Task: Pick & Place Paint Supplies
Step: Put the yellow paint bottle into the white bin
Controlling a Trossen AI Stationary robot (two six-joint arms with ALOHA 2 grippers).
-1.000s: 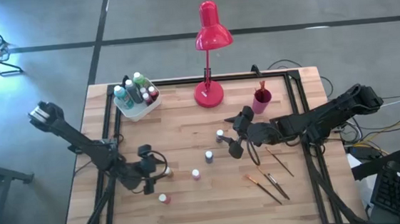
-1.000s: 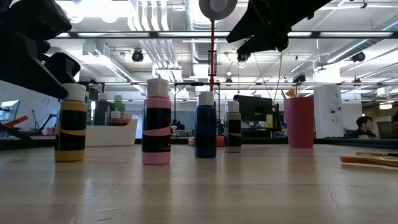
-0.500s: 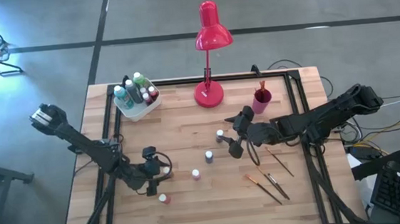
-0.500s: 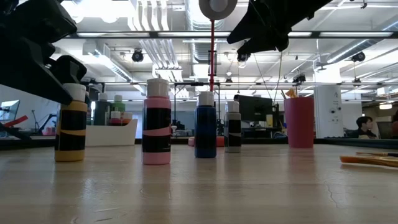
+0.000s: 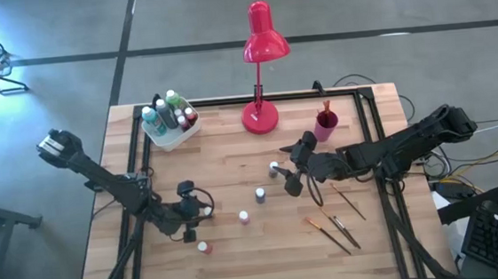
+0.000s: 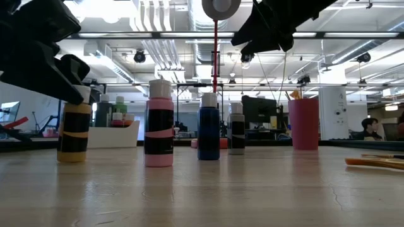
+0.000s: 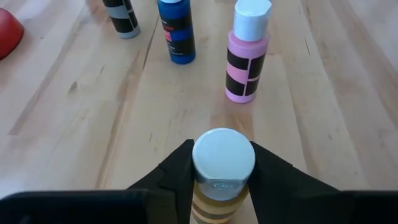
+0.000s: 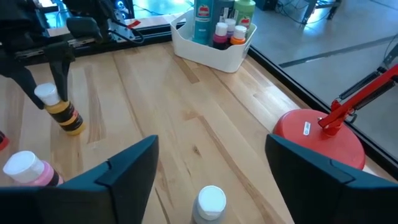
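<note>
Orange paint bottle point(image 7: 222, 180) clamped at its neck by left gripper point(image 7: 222, 171); right gripper point(image 8: 208, 165) spread above grey bottle point(image 8: 209, 204).

Around the pale wooden surface point(image 5: 234, 172) lies grey concrete floor point(image 5: 381, 4) crossed by dark lines, while beyond it ceiling ducts point(image 6: 158, 25) and strip lights hang above distant monitors point(image 6: 255, 110).

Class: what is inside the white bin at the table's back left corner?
The white bin holds several upright paint bottles. Their lower parts and the bin's floor are hidden by its wall.
</note>
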